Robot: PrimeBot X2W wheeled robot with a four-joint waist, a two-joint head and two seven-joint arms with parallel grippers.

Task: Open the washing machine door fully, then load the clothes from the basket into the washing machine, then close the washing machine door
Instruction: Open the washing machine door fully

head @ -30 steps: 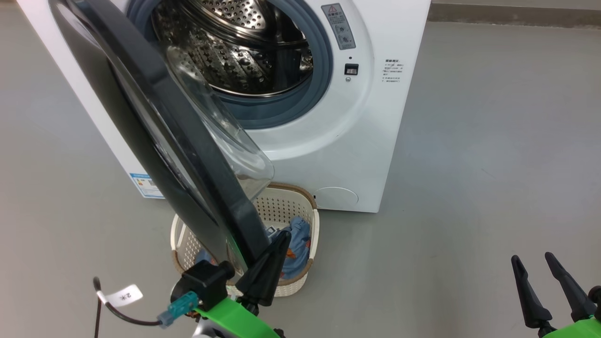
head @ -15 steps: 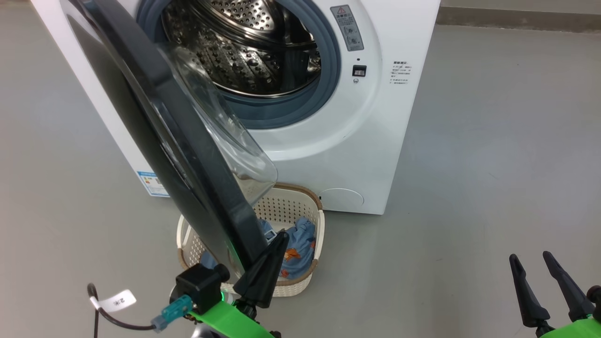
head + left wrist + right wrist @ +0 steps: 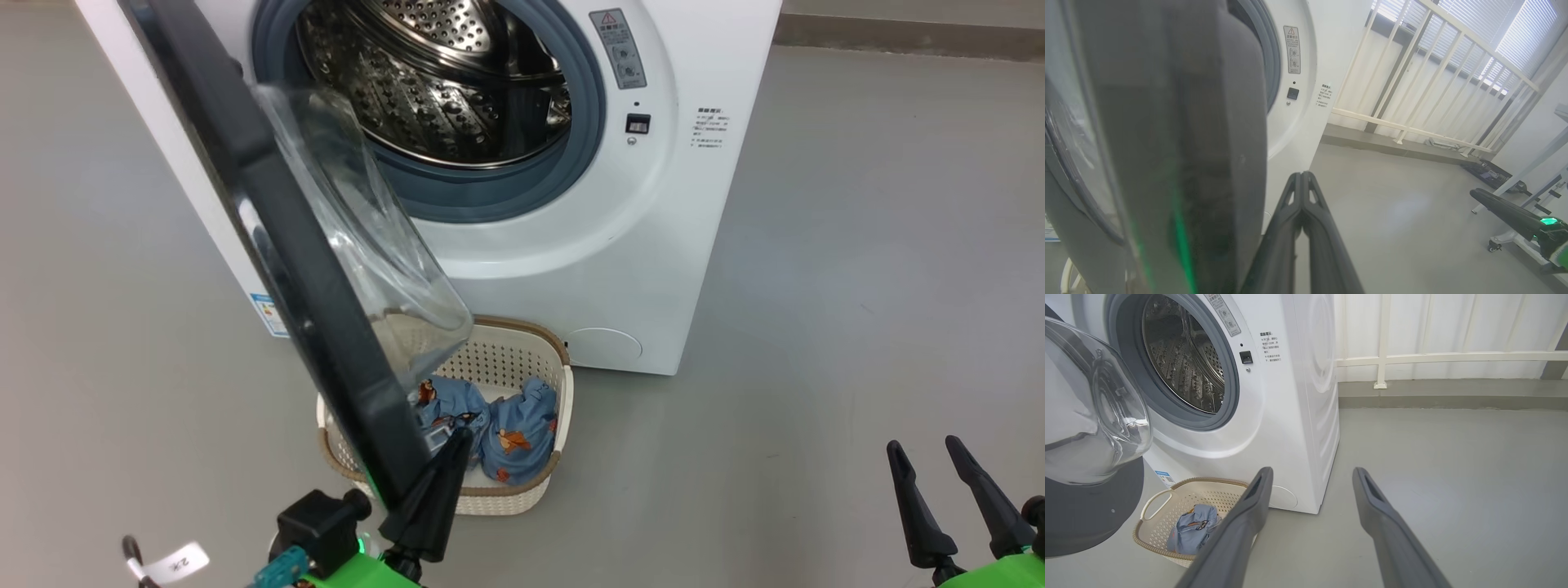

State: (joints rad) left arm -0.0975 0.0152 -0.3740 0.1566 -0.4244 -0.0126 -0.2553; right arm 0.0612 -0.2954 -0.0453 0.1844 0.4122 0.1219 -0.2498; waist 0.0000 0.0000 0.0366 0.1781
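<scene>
At 6 o'clock under the washing machine (image 3: 637,269), basket (image 3: 506,359) on the floor (image 3: 816,327): cream perforated plastic, brown woven-look rim, holding clothes (image 3: 514,433), crumpled light blue printed fabric. Washing machine door (image 3: 326,351) swung out at 9 o'clock, glossy black ring, bulging clear bowl. Perforated steel drum (image 3: 441,82), grey gasket (image 3: 498,196). Left jaws clenched, empty, just beside door's lower rim; right jaws released, 4 o'clock.

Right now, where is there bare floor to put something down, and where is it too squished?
Bare grey floor lies between the right side of the washing machine and the open right gripper, and also left of the washing machine door. It is crowded under the door: the basket with the clothes sits there, and the shut left gripper is by the door's edge.
</scene>
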